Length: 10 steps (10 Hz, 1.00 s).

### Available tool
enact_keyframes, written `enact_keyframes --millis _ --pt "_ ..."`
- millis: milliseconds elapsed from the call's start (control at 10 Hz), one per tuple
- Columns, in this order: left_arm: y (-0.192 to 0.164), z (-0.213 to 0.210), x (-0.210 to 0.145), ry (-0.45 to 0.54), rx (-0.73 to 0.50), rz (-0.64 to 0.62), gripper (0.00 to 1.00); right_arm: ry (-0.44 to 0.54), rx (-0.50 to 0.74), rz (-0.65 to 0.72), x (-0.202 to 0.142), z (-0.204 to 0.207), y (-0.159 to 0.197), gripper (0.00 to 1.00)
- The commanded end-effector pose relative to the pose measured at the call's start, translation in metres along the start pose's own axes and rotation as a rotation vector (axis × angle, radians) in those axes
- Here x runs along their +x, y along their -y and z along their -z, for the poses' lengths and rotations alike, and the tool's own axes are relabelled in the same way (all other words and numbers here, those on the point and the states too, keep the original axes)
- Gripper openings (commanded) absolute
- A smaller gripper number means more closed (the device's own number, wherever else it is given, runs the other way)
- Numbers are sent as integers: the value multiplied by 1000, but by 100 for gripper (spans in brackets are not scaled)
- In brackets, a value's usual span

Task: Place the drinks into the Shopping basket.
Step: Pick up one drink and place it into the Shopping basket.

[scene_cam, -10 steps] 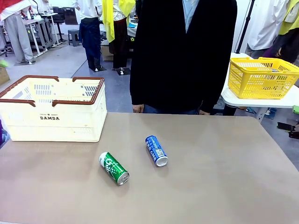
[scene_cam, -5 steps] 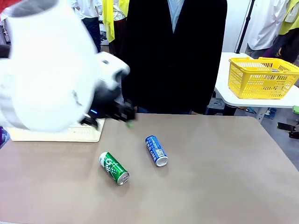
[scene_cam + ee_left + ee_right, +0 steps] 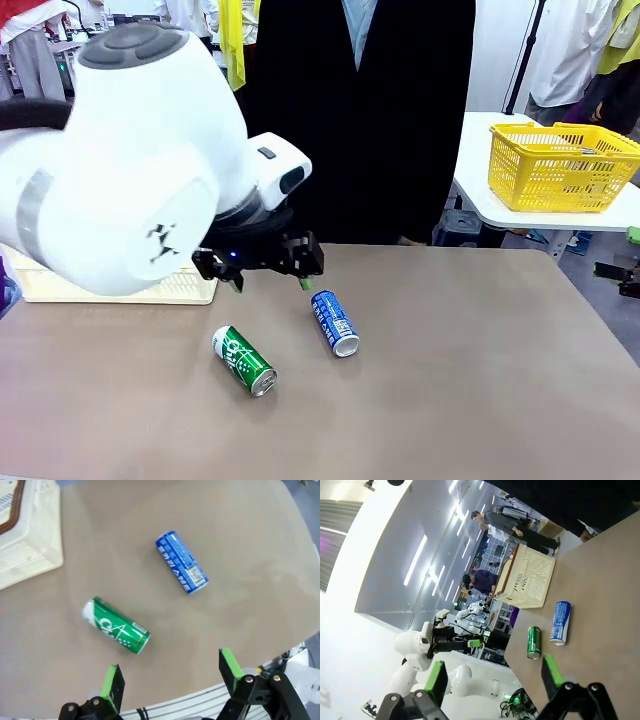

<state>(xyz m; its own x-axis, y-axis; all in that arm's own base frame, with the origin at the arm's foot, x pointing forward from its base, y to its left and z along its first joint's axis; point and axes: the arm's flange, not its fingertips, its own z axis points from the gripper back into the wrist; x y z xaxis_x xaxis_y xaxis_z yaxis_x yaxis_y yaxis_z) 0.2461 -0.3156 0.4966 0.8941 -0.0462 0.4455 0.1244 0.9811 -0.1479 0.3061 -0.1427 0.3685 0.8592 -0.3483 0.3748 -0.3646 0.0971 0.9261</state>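
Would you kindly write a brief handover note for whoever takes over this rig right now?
Left pincer: open, empty, above the table near the cans.
Right pincer: open, empty.
Green can and blue can: lying on their sides on the table, apart from each other, outside the Shopping basket.
Done: nothing; neither can is in the basket.
Left: grasp each can and place both in the basket.
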Motion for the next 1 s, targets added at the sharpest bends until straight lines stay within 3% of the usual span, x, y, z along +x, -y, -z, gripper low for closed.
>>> enact_keyframes --millis 0,200,500,700,900 --pt "6 6 -3 -10 -13 13 100 -6 7 15 0 -1 -6 100" --pt "38 69 47 -264 24 -3 100 -6 7 15 0 -1 -6 100" --pt "78 139 98 -336 28 -86 100 -6 7 15 0 -1 -6 100" --pt "84 186 111 -410 45 -142 100 -6 7 15 0 -1 -6 100" --pt "89 198 113 -357 3 -65 100 -6 7 15 0 -1 -6 100"
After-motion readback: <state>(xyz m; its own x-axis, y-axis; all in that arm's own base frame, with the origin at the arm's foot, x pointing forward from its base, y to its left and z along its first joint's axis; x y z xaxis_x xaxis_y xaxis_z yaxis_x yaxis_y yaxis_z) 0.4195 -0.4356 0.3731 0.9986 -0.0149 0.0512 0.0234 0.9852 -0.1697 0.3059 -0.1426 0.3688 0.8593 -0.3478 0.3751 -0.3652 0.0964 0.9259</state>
